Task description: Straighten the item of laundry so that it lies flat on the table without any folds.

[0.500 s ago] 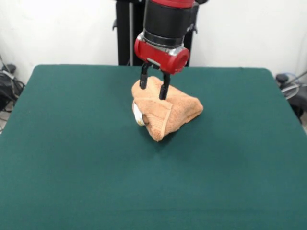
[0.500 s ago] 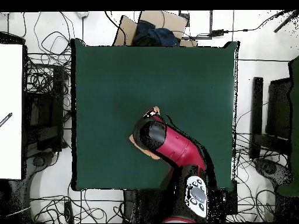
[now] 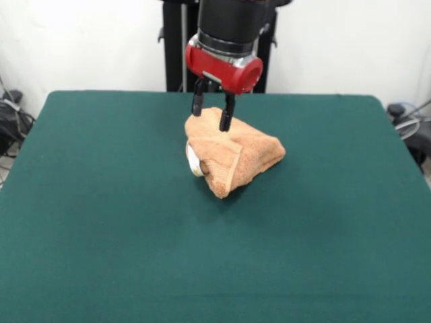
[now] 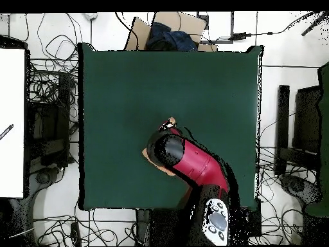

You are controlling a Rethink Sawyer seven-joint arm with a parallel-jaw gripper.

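Observation:
The orange-tan towel (image 3: 232, 151) lies bunched in a folded heap on the far middle of the green table (image 3: 101, 222), with a small white tag (image 3: 193, 161) at its left side. My gripper (image 3: 211, 120) hangs just above the heap's far top corner, its two black fingers (image 3: 226, 112) apart and holding nothing. In the overhead view the red arm covers most of the towel; only small bits of the towel (image 4: 169, 122) show at the arm's edge, and the gripper is hidden there.
The black pedestal (image 3: 176, 47) stands behind the table's far edge. Cables and dark equipment (image 3: 13, 121) lie on the floor at both sides. A cardboard box (image 4: 168, 29) sits beyond the table's top edge in the overhead view.
The gripper has risen a little and shifted slightly left, away from the towel's top. The towel has not moved.

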